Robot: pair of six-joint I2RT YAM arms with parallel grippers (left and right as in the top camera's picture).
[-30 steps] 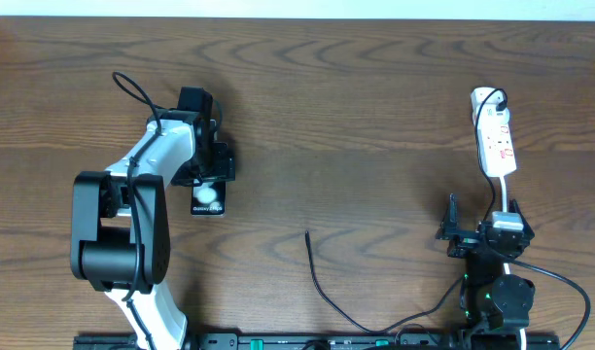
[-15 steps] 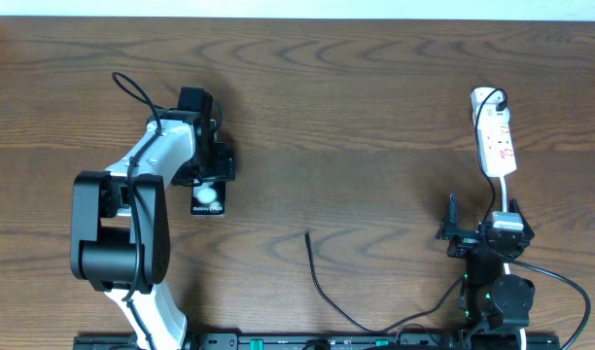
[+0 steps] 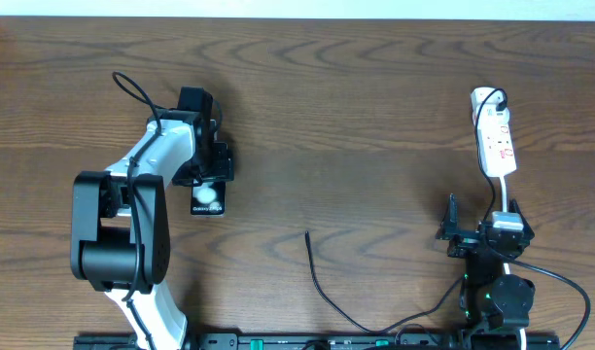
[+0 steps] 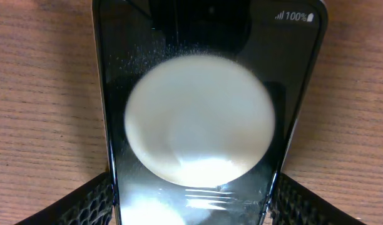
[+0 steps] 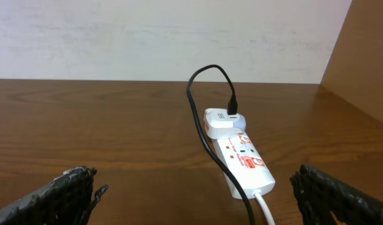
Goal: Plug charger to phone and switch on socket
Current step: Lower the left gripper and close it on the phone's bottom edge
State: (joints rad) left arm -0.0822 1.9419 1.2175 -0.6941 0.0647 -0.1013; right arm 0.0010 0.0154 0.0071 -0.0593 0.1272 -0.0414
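Note:
The phone (image 3: 208, 197) lies flat on the wooden table, screen up with a round white reflection. It fills the left wrist view (image 4: 204, 112). My left gripper (image 3: 208, 178) straddles it, a finger pressed on each long edge (image 4: 191, 203). The charger cable's free tip (image 3: 308, 234) lies loose at mid-table, and the cable runs to the front edge. The socket (image 3: 495, 144) lies at the far right with a white adapter and the black cable plugged in, as the right wrist view shows (image 5: 241, 159). My right gripper (image 3: 484, 214) is open and empty, just before the socket (image 5: 198, 194).
The socket's white cord (image 3: 503, 190) runs toward the right arm base. The black charger cable (image 5: 204, 134) loops beside the strip. A brown panel (image 5: 367, 56) stands at the right. A pale wall lies behind the table.

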